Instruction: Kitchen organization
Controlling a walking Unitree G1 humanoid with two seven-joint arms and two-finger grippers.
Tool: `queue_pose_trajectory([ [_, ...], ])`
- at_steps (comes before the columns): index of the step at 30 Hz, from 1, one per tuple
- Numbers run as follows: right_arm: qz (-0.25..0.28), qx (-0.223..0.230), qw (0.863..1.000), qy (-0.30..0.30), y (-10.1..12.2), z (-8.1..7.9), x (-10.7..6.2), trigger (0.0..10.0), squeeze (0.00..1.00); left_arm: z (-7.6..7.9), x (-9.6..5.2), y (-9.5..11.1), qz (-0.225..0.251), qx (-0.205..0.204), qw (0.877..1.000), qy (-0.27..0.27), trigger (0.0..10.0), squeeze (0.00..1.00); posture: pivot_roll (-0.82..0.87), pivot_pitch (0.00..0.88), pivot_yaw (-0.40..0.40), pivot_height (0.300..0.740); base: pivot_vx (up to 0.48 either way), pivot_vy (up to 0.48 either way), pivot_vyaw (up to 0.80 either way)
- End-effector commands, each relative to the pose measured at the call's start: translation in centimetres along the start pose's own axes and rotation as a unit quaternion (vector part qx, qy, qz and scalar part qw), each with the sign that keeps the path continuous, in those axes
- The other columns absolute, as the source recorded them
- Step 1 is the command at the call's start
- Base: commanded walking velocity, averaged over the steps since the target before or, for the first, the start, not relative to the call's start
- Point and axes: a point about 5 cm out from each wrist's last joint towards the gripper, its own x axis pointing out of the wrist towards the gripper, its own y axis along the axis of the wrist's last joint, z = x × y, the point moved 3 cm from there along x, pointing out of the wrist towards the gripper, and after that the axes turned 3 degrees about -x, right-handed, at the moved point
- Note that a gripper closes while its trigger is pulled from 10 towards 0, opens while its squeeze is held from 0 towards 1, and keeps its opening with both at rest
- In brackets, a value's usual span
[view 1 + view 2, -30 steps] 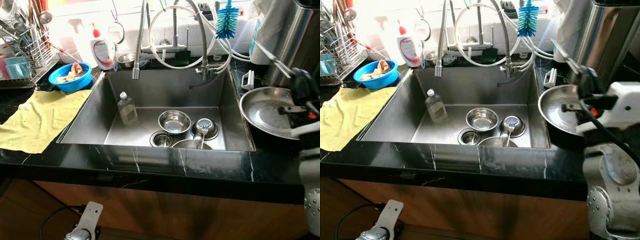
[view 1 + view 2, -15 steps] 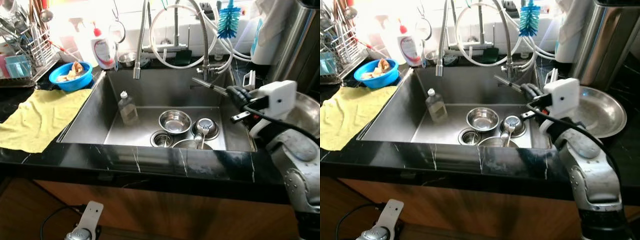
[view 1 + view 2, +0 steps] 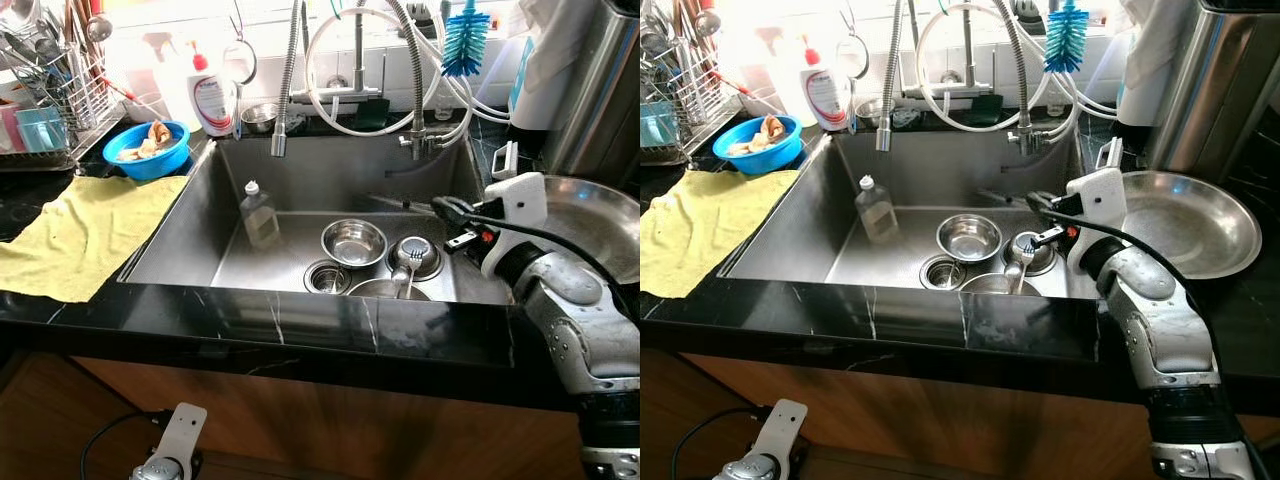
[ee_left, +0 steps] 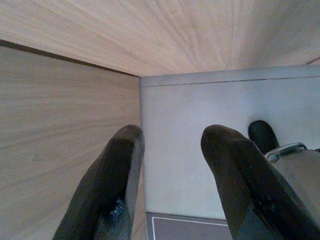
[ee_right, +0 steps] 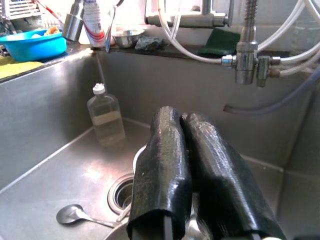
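The steel sink (image 3: 190, 225) holds a clear bottle (image 3: 258, 215), a steel bowl (image 3: 353, 242), a small bowl with a fork, a drain (image 3: 326, 277) and another bowl (image 3: 385, 290) at the front wall. My right gripper (image 3: 385, 200) reaches over the sink's right side, above the bowls, its fingers pressed together and holding nothing. In the right wrist view its fingertips (image 5: 167, 120) point toward the sink's back wall. My left gripper (image 4: 170, 140) hangs open beside a wooden cabinet.
A wide steel pan (image 3: 590, 220) lies on the black counter right of the sink. A yellow cloth (image 3: 80, 235), blue bowl (image 3: 150, 150) and dish rack (image 3: 50, 90) are on the left. Faucet hoses (image 3: 285, 90), a soap bottle (image 3: 212, 95) and a brush (image 3: 465, 40) line the back.
My right arm swung left from the steel pan on the counter to over the sink, then lowered toward the bowls. The pan stays on the counter. The left arm hangs as before.
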Motion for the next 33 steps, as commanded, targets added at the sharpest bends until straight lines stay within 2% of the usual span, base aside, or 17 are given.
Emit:
queue_pose_trajectory([
  [1,0.008,-0.003,1.000,0.009,0.6,-0.3,0.5,10.0,1.00,-0.4,-0.1,-0.5,-0.009,-0.004,1.000,0.005,10.0,0.00,-0.19,0.000,0.102,0.740,0.000,0.000,0.00],
  [11,0.007,-0.010,1.000,0.014,0.5,-0.3,0.6,10.0,1.00,-0.3,-0.1,-0.4,-0.007,-0.002,1.000,0.004,10.0,0.00,-0.19,0.000,0.104,0.740,0.000,0.000,0.00],
  [14,0.019,-0.028,0.999,-0.008,0.9,0.0,0.6,10.0,1.00,-0.3,0.0,-0.3,-0.006,-0.001,1.000,0.004,10.0,0.00,-0.19,0.000,0.104,0.740,0.000,0.000,0.00],
  [15,0.022,-0.030,0.999,-0.020,1.1,0.3,0.6,10.0,0.57,-0.3,0.0,-0.4,-0.006,0.000,1.000,0.004,10.0,0.00,-0.19,0.000,0.109,0.740,0.000,0.000,0.00],
  [16,0.027,-0.035,0.998,-0.038,1.5,0.7,0.5,10.0,0.00,-0.4,-0.1,-0.4,-0.006,0.000,1.000,0.005,10.0,0.00,-0.19,0.000,0.110,0.740,0.000,0.000,0.00],
  [20,0.057,-0.033,0.991,-0.113,3.2,2.5,-0.5,10.0,0.00,-0.5,-0.1,-0.4,-0.006,0.001,1.000,0.006,10.0,0.00,-0.19,0.000,0.112,0.740,0.000,0.000,0.00],
  [23,0.070,-0.034,0.976,-0.202,4.5,4.6,-2.4,10.0,0.00,-0.6,-0.1,-0.4,-0.006,0.005,1.000,0.006,10.0,0.00,-0.20,0.000,0.116,0.740,0.000,0.000,0.00],
  [27,0.074,-0.038,0.969,-0.233,4.9,5.2,-3.4,10.0,0.00,-0.6,-0.1,-0.4,-0.006,0.006,1.000,0.006,10.0,0.00,-0.20,0.000,0.119,0.740,0.000,0.000,0.00],
  [29,0.086,-0.035,0.958,-0.271,5.5,5.9,-4.6,10.0,0.03,-0.6,-0.1,-0.4,-0.006,0.009,1.000,0.005,10.0,0.00,-0.20,0.000,0.121,0.740,0.000,0.000,0.00],
  [30,0.087,-0.025,0.953,-0.291,5.5,6.4,-5.3,10.0,1.00,-0.6,-0.1,-0.4,-0.006,0.010,1.000,0.005,10.0,0.00,-0.21,0.000,0.121,0.740,0.000,0.000,0.00],
  [31,0.082,-0.009,0.940,-0.330,5.3,7.3,-6.5,10.0,1.00,-0.6,-0.1,-0.4,-0.006,0.011,1.000,0.004,10.0,0.00,-0.21,0.000,0.122,0.740,0.000,0.000,0.00],
  [32,0.078,-0.003,0.934,-0.348,5.1,7.8,-7.0,10.0,1.00,-0.6,-0.1,-0.4,-0.006,0.011,1.000,0.004,10.0,0.00,-0.21,0.000,0.122,0.740,0.000,0.000,0.00],
  [33,0.078,-0.003,0.934,-0.348,5.1,7.8,-7.0,10.0,1.00,-0.6,-0.1,-0.4,-0.006,0.011,1.000,0.004,10.0,0.00,-0.21,0.000,0.122,0.740,0.000,0.000,0.00],
])
